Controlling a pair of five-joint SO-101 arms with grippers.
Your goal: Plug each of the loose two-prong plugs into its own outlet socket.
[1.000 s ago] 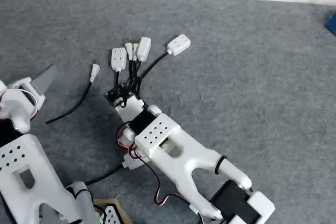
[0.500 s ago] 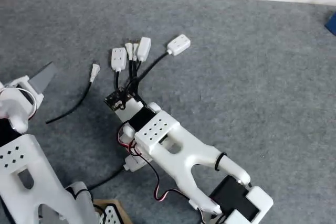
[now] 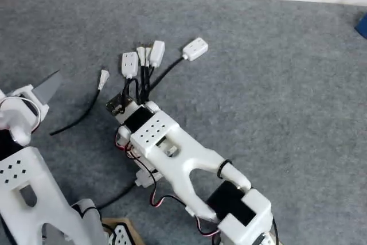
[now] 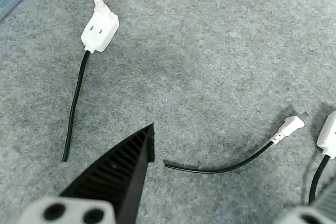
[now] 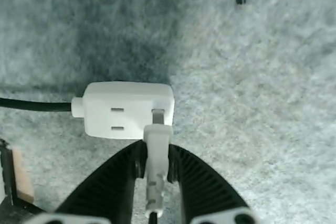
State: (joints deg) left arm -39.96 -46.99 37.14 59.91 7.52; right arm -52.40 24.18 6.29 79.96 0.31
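Gripping a white plug [image 5: 157, 142] at an outlet socket [image 5: 118, 109], the right jaws; left jaws wide apart.

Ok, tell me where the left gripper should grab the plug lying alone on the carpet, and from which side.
Probably the white body of the plug, just behind the prongs, coming straight down and squeezing across its narrow sides. It lies flat on the carpet with room on both sides, and its cord trails off the back.
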